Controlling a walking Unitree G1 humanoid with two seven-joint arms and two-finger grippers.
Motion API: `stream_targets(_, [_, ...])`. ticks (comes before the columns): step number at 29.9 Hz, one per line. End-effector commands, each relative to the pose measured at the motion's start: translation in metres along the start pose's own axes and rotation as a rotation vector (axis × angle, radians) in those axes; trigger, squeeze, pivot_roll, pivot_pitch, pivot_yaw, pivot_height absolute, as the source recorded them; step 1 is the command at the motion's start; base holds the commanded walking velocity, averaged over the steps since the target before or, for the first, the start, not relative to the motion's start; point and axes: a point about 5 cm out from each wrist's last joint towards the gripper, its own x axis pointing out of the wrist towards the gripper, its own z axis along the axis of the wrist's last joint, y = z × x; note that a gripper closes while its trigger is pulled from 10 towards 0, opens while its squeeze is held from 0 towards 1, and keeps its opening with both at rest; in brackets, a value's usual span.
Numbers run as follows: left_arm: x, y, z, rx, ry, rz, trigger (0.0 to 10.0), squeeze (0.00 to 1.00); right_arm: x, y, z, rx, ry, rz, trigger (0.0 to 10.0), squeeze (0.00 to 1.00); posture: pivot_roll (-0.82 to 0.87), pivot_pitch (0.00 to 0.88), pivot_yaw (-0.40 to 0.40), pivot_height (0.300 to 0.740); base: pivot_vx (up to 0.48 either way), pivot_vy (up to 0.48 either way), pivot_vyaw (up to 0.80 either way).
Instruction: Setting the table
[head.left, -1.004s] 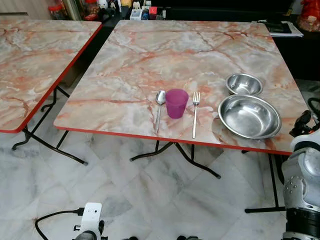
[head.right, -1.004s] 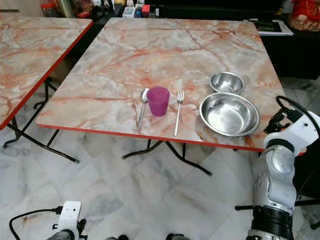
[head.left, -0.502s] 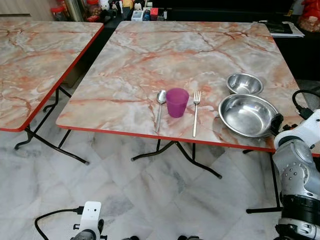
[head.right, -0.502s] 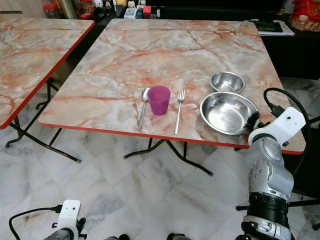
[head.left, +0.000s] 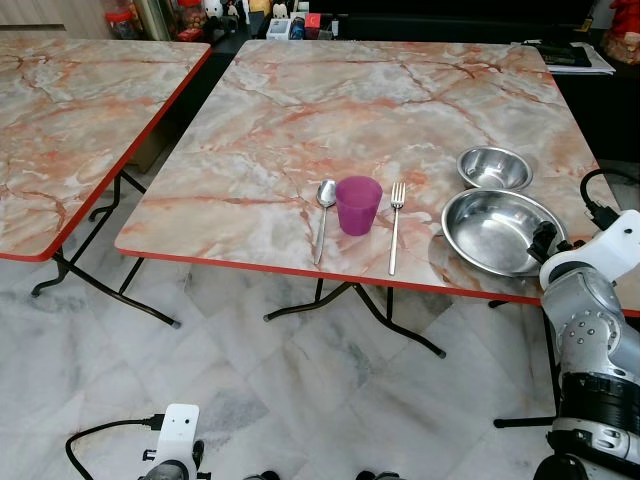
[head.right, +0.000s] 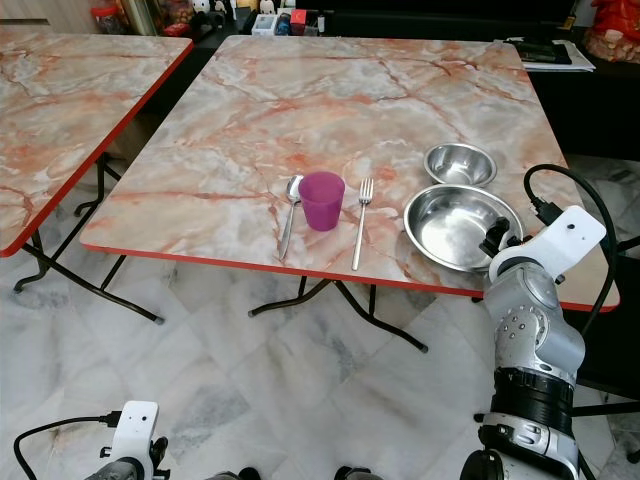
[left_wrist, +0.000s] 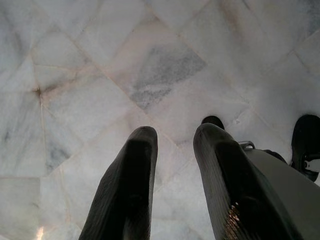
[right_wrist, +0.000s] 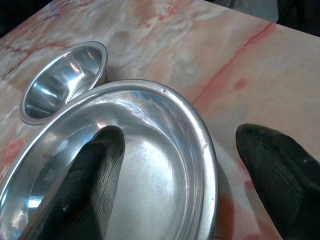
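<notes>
On the marble table (head.left: 330, 110) a purple cup (head.left: 358, 205) stands between a spoon (head.left: 323, 206) and a fork (head.left: 395, 226), near the front edge. To their right lies a large steel bowl (head.left: 490, 232), with a small steel bowl (head.left: 494, 168) just behind it. My right gripper (head.left: 545, 241) is at the large bowl's right rim. In the right wrist view the right gripper (right_wrist: 185, 170) is open and straddles that rim (right_wrist: 202, 150), one finger over the inside and one over the tabletop. The left gripper (left_wrist: 172, 165) hangs open over the floor.
A second marble table (head.left: 70, 120) stands to the left across a narrow gap. Jars and small items (head.left: 285, 18) crowd the far side. A dark cabinet with papers (head.left: 575, 55) sits at the back right. Folding table legs (head.left: 380, 320) spread beneath on the marble floor.
My right arm has come down from beside the table and swung in, bringing its gripper to the large bowl's right rim. The view has shifted slightly; the tableware stays put.
</notes>
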Motion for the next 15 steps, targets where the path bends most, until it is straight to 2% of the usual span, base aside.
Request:
stream_targets(1, [-0.002, 0.002, -0.010, 0.014, 0.044, 0.010, 10.0, 0.00, 0.003, 0.005, 0.000, 0.018, 0.008, 0.006, 10.0, 0.00, -0.09, 0.139, 0.031, 0.740, 0.000, 0.000, 0.00])
stream_targets(9, [-0.003, 0.006, -0.012, 0.015, 0.049, 0.014, 10.0, 0.00, 0.013, 0.016, -0.016, 0.030, 0.061, 0.020, 10.0, 0.00, -0.09, 0.147, 0.031, 0.740, 0.000, 0.000, 0.00])
stream_targets(15, [-0.004, 0.007, -0.014, 0.014, 0.054, 0.015, 10.0, 0.00, 0.017, 0.024, -0.011, 0.040, 0.047, 0.023, 10.0, 0.00, -0.09, 0.152, 0.031, 0.740, 0.000, 0.000, 0.00])
